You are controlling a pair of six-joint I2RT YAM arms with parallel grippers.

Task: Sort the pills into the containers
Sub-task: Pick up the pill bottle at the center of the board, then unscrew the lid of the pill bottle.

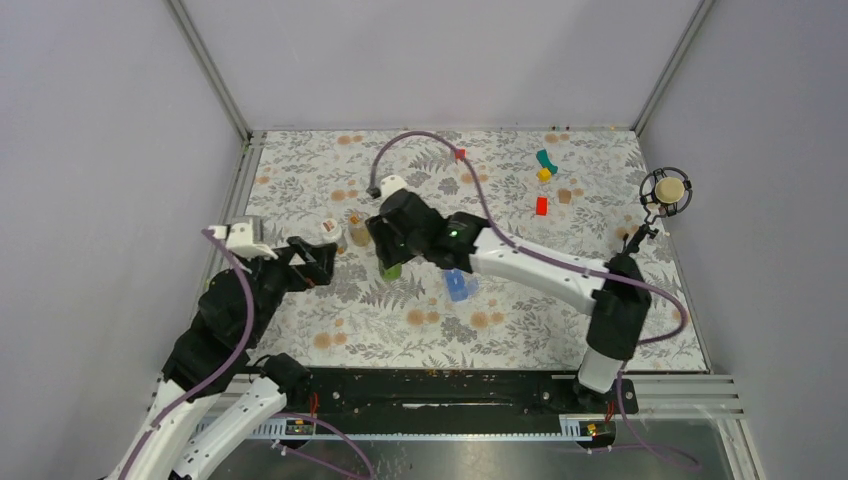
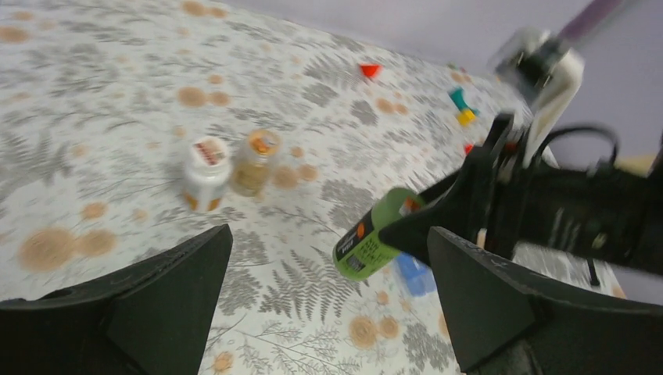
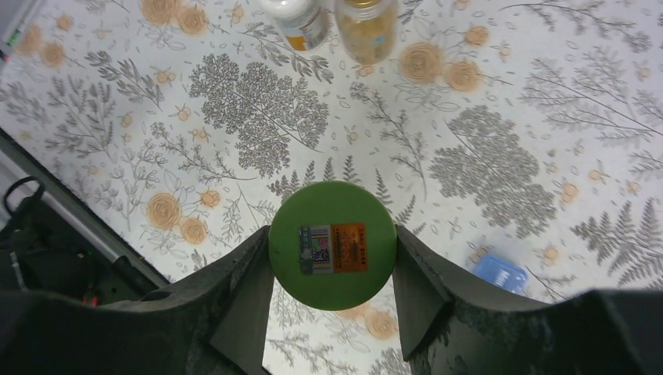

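Right wrist view: right pincer [image 3: 332,259] pinching the green bottle [image 3: 332,234]; pill box [image 3: 500,273] lies on the table just off its one finger.

I judge the grip across the round body is for carrying the bottle to the left pincer to hand it over. From above I see only the bottle's sticker end. The left wrist view adds that the bottle hangs tilted in the jaws, with the box low behind it. The left pincer [image 2: 324,273] is spread and empty, facing the bottle, perhaps to take it. The white bottle [image 2: 205,172] and amber bottle [image 2: 254,160] stand upright ahead of it.
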